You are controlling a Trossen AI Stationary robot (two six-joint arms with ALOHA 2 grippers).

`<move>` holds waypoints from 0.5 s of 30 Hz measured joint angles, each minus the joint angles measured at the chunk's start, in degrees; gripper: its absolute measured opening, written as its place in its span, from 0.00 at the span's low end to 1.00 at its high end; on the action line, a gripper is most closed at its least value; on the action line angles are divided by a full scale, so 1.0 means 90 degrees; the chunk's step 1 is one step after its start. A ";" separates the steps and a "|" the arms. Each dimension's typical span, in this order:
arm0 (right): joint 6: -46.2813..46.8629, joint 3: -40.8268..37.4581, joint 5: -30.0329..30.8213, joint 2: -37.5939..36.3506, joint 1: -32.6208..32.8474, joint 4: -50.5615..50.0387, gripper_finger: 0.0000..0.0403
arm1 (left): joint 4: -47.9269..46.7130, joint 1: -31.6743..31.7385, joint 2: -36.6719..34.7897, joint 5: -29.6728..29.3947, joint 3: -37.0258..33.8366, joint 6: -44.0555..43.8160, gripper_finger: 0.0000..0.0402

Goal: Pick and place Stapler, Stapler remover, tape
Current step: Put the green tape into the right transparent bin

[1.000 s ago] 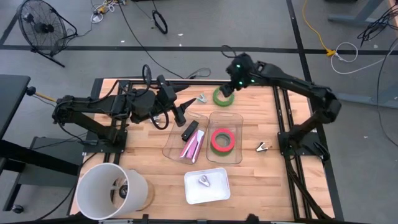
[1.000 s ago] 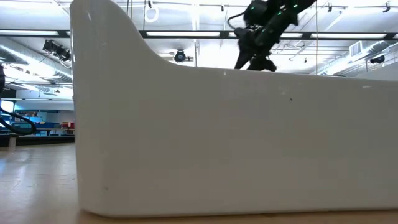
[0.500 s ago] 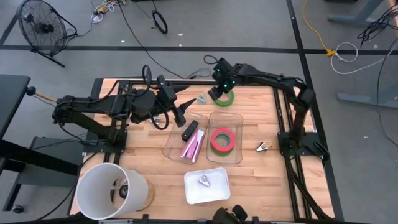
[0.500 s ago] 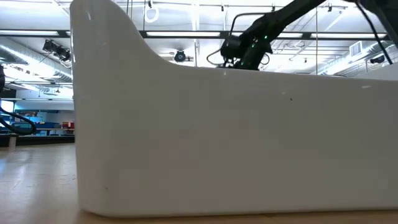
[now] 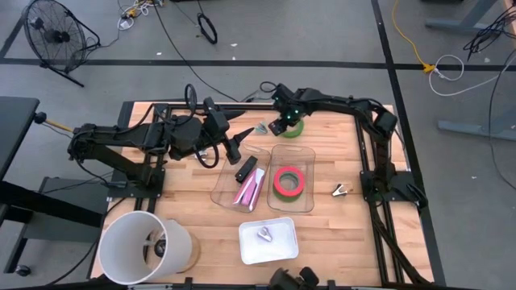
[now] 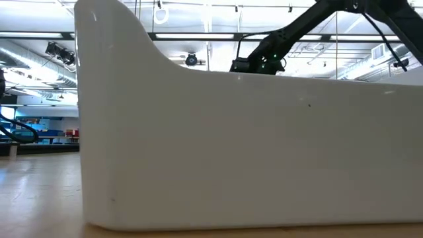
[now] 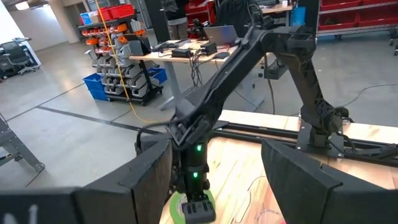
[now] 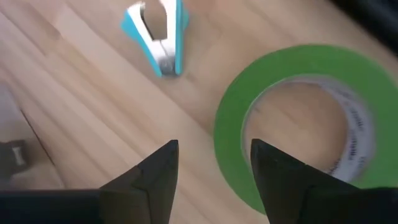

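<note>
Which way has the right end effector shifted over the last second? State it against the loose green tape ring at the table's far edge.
Yes. In the high view the right end effector has moved leftward across the loose green tape ring to its left rim, toward the blue staple remover. The ring stayed put.

White container wall [image 6: 251,152] fills the low view — table mostly hidden, green tape ring [image 8: 305,118] out of sight

The right hand [image 5: 280,125] hovers open over a green tape ring [image 5: 294,127].

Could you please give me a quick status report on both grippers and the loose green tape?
Right gripper open, above the loose green tape, nothing held. Left gripper open, empty, beside the clear bins. Blue stapler remover lies close by.
</note>
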 joint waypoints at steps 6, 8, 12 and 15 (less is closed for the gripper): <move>-0.0137 0.0000 0.0039 0.0226 0.0117 0.0028 0.49 | -0.0021 0.0000 0.0000 0.0001 0.0000 0.0002 0.63; -0.0232 0.0000 0.0180 0.0299 0.0140 -0.0011 0.49 | -0.0037 0.0000 0.0000 0.0001 0.0000 0.0000 0.63; -0.0313 0.0016 0.0303 0.0442 0.0150 -0.0101 0.49 | -0.0151 0.0000 0.0000 0.0001 0.0000 -0.0002 0.63; -0.0339 0.0024 0.0302 0.0480 0.0150 -0.0095 0.49 | -0.0168 0.0000 0.0000 0.0001 0.0001 -0.0006 0.63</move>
